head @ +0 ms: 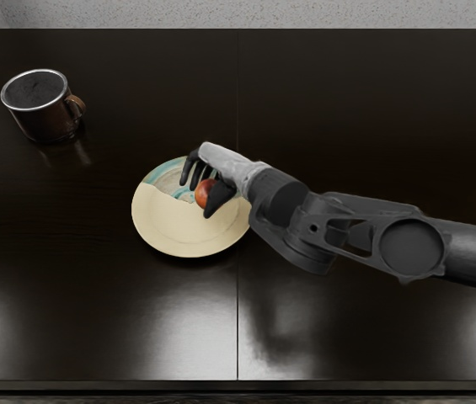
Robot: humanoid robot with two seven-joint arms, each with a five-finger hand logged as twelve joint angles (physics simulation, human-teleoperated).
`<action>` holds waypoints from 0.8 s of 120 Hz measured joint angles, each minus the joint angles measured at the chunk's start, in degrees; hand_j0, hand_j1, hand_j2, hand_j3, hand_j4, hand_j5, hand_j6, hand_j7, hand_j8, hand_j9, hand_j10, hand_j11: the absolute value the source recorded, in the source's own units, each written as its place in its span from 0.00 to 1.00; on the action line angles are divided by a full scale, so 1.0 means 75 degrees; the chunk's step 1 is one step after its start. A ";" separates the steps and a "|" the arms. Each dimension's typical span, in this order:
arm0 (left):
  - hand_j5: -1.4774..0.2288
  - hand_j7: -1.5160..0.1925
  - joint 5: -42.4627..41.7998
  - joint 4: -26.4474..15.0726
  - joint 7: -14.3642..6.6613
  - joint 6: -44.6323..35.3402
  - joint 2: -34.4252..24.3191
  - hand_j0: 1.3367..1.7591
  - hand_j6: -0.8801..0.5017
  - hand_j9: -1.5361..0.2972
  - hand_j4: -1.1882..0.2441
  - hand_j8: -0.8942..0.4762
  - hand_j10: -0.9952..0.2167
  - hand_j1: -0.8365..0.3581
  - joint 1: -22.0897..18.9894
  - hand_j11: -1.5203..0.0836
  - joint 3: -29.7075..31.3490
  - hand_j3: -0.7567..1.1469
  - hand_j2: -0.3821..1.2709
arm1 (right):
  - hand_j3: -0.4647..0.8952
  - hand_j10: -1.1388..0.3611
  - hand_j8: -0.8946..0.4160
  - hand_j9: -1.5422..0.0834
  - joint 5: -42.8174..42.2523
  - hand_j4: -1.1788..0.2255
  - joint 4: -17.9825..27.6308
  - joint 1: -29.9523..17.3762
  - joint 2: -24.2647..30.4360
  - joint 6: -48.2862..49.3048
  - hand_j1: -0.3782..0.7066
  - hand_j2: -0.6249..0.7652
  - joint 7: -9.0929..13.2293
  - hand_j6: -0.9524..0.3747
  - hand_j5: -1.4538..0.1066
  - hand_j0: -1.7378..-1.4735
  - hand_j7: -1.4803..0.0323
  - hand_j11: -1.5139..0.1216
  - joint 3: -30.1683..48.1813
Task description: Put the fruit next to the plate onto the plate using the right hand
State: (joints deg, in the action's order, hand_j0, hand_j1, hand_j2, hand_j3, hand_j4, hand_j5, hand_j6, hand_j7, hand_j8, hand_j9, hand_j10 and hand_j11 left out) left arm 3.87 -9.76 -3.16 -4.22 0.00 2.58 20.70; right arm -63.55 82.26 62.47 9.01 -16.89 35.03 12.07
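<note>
Red fruit (pixel 205 193) gripped in curled right hand (pixel 210 178), over far side of cream plate (pixel 170 227). Metal mug (pixel 42 103) near far left corner of table (pixel 372 109). Bare room toward near edge.

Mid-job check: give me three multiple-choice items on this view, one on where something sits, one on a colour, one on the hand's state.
1. Where is the metal mug relative to the plate?
A. up and left of it in the picture
B. down and right of it
C. on it

2. What colour is the fruit?
A. green
B. reddish
C. blue

3. The right hand is:
A. open and empty
B. shut on the fruit
C. resting on the mug

Answers:
1 A, the mug stands apart at upper left.
2 B, red shows between the fingers.
3 B, the fingers curl around the fruit over the plate.
</note>
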 joint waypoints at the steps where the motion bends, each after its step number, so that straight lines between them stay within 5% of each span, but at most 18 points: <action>1: 0.69 0.71 0.0000 0.0000 0.0000 0.0000 0.0000 0.76 0.47 0.67 0.67 0.48 0.63 0.76 0.0003 0.76 0.0000 0.40 0.26 | 0.34 0.38 0.29 0.41 -0.0001 0.36 -0.0016 -0.0005 -0.0019 0.0000 0.63 0.76 0.0000 0.21 0.37 0.30 0.40 0.39 -0.0012; 33: 0.69 0.71 0.0000 0.0000 0.0000 0.0000 0.0000 0.76 0.47 0.67 0.67 0.48 0.63 0.76 0.0001 0.76 -0.0001 0.40 0.26 | 0.34 0.38 0.29 0.44 -0.0085 0.39 -0.0324 -0.0211 -0.0444 -0.0021 0.62 0.73 0.0000 0.24 0.39 0.30 0.43 0.42 -0.0279; 56: 0.69 0.71 0.0000 0.0000 0.0000 0.0000 0.0000 0.76 0.47 0.67 0.67 0.48 0.63 0.76 0.0002 0.76 -0.0004 0.40 0.26 | 0.34 0.56 0.48 0.69 0.0054 0.61 -0.0320 -0.0228 -0.0406 -0.0106 0.34 0.55 -0.0003 0.47 0.66 0.30 0.70 0.67 -0.0167; 84: 0.69 0.71 0.0000 0.0000 0.0000 0.0000 0.0000 0.76 0.47 0.67 0.67 0.48 0.63 0.76 -0.0004 0.76 -0.0002 0.40 0.26 | 0.34 0.68 0.60 0.85 0.1211 0.75 0.0562 -0.0248 0.0964 0.0471 0.16 0.48 -0.0004 0.62 0.82 0.30 0.87 0.82 0.0754; 96: 0.69 0.71 0.0000 0.0000 0.0000 0.0000 0.0000 0.76 0.47 0.67 0.67 0.48 0.63 0.76 -0.0002 0.76 0.0000 0.40 0.26 | 0.34 0.70 0.62 0.87 0.2640 0.77 0.0645 -0.0409 0.2149 0.2042 0.12 0.47 -0.0783 0.65 0.85 0.30 0.90 0.85 0.1393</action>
State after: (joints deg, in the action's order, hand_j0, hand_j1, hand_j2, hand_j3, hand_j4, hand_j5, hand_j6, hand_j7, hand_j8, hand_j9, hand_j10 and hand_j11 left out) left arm 3.87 -9.76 -3.16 -4.22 0.00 2.57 20.70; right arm -43.75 87.10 59.40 25.13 -1.57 29.15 22.51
